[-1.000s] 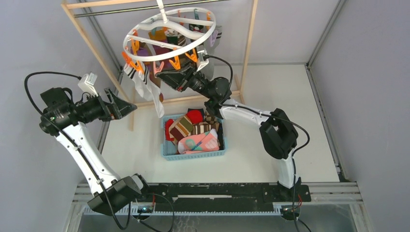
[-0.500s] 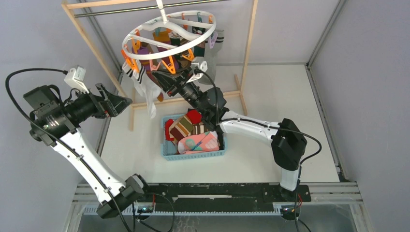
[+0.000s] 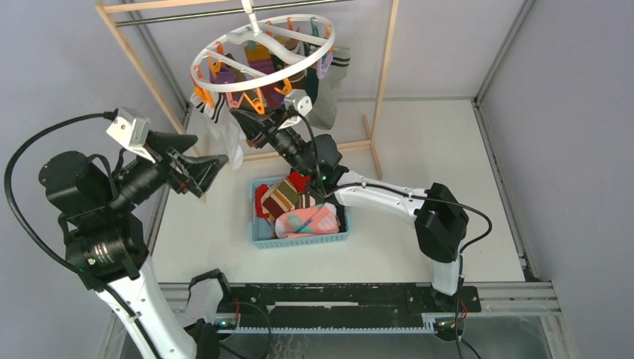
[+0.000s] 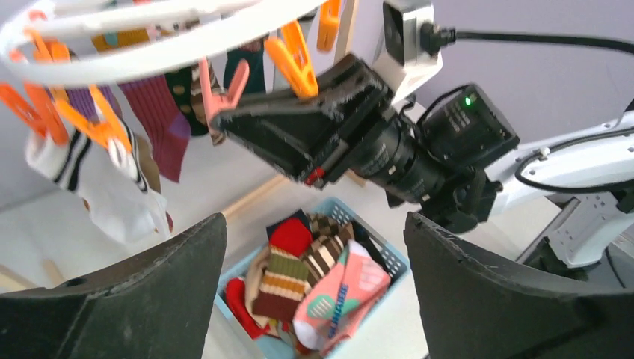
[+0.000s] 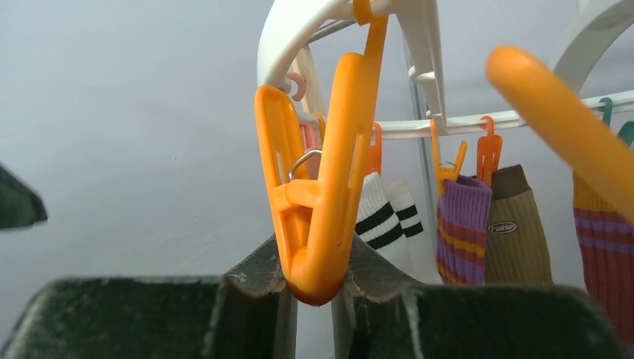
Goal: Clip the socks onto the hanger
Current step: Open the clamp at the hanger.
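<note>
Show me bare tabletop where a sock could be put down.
Bare table right of the blue basket, beyond the right arm; a strip left of the basket. Crowded under the hanger, where the right tool pinches an orange clip.

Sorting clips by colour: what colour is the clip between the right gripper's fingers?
Orange clip; right wrist view shows it best.

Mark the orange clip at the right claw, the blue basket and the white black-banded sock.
orange clip [image 5: 318, 217]: right wrist view, its body.
blue basket [image 3: 299, 241]: top external view, near rim.
white black-banded sock [image 4: 123, 206]: left wrist view, lower white part.
</note>
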Tool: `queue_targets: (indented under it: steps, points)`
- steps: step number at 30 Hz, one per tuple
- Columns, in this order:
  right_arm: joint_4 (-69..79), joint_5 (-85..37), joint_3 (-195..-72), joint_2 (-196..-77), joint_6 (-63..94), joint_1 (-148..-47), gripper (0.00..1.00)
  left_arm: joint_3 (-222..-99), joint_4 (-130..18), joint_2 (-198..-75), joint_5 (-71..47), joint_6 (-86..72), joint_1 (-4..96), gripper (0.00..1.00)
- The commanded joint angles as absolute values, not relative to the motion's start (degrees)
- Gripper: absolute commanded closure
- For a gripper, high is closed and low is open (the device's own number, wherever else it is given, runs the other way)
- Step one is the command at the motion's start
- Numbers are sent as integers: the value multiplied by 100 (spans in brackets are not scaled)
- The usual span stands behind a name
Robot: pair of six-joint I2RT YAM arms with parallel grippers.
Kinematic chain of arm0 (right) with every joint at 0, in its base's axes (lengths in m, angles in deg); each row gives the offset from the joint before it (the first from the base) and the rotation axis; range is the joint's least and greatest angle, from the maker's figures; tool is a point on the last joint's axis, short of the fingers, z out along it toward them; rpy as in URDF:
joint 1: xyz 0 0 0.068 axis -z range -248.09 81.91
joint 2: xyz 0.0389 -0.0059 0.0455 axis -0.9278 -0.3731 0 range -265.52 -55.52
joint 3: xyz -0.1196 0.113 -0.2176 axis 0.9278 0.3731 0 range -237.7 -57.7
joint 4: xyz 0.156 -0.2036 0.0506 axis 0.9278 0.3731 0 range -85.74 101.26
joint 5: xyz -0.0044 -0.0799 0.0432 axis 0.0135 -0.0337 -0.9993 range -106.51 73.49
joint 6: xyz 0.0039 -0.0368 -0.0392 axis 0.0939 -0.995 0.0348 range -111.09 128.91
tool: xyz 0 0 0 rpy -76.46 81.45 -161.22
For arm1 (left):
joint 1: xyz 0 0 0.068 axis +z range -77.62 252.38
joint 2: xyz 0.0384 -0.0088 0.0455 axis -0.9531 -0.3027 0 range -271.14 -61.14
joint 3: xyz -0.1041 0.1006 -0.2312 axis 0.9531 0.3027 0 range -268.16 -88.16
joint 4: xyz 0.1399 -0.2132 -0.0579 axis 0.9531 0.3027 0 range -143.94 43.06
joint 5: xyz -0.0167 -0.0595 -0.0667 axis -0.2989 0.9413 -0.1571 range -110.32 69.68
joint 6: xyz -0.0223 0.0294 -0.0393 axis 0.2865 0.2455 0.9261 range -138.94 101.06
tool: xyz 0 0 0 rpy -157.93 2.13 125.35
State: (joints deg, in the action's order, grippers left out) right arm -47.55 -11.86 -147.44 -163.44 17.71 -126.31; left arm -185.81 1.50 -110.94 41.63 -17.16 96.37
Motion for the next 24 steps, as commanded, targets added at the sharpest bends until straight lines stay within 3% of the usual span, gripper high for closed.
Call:
queue_targets:
  steps: [1, 12, 24]
  points:
    - [-4799, -1042, -14946, -16278, 1494, -12693, 100, -18756, -1115, -11541, 2916, -1192, 8938, 11]
    - [-4767, -1124, -15082, -16353, 1431, -12779, 100, -18620, -1629, -11897, 1513, -1736, 7791, 16]
    - [-4580, -1215, -15198, -16420, 1372, -12788, 100, -18704, -1571, -12346, 1804, -1644, 7429, 15]
